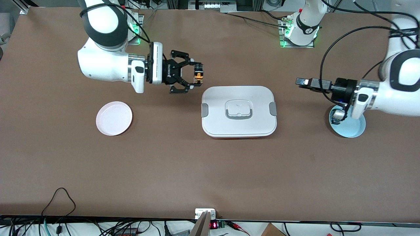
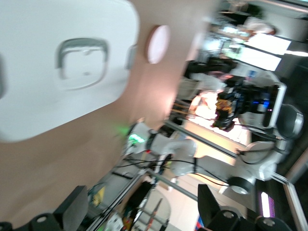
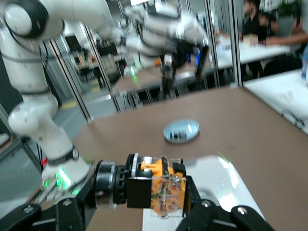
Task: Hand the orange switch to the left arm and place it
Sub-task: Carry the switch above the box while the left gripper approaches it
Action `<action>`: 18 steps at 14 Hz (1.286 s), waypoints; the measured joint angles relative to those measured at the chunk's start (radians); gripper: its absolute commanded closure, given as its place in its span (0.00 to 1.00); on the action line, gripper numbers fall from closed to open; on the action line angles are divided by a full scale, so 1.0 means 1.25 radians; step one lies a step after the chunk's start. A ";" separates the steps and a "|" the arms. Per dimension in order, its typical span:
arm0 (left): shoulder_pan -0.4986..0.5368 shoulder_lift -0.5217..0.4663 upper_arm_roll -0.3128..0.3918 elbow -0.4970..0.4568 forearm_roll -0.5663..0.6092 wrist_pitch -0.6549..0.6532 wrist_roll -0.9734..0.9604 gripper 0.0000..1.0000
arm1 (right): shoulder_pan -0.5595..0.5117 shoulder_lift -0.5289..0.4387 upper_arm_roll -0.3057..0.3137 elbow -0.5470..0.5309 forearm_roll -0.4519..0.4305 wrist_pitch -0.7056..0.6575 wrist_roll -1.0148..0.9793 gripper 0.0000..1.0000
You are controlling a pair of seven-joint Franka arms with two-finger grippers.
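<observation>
Brown matting covers the whole table (image 1: 210, 170) I am working over, with cables trailing along its edge nearest the front camera.

At the middle sits the large white rounded-rectangle lidded box (image 1: 239, 111), grey clips at both ends and a grey recessed handle on top, a thin reddish line showing under its near edge. A round pale pink plate (image 1: 114, 118) lies toward the right arm's end of the table, and a round light blue plate (image 1: 351, 126) lies toward the left arm's end, partly covered by the arm above it.

My right gripper (image 1: 193, 78) is held horizontally over bare table, just beside the box's corner on the robots' side. Its black fingers are clamped on the tiny orange switch (image 1: 198, 75), which has a black body, an orange cap and a yellowish end. In the right wrist view I see the same switch (image 3: 154, 186) pinched between the fingers, with the box's white lid below it and the blue plate (image 3: 181, 130) farther off.

My left gripper (image 1: 300, 82) hangs in the air over the table between the box and the blue plate, pointing toward the box. Its fingers (image 2: 72, 209) stand spread wide with nothing between them. That wrist view also shows the box lid (image 2: 62, 62) and the pink plate (image 2: 158, 44).
</observation>
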 measured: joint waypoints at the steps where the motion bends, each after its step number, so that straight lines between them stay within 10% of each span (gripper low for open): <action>1: 0.004 0.002 0.000 -0.043 -0.052 0.005 0.060 0.00 | 0.011 0.006 0.000 0.000 0.045 0.000 -0.031 1.00; 6: 0.011 -0.012 -0.034 -0.148 -0.218 0.039 0.173 0.00 | 0.031 0.031 0.000 0.001 0.097 -0.003 -0.096 1.00; 13: 0.006 -0.116 -0.291 -0.215 -0.395 0.348 0.173 0.00 | 0.094 0.071 0.000 0.023 0.194 -0.004 -0.111 1.00; 18: 0.009 -0.131 -0.313 -0.239 -0.473 0.359 0.173 0.00 | 0.099 0.080 -0.001 0.029 0.215 -0.004 -0.117 1.00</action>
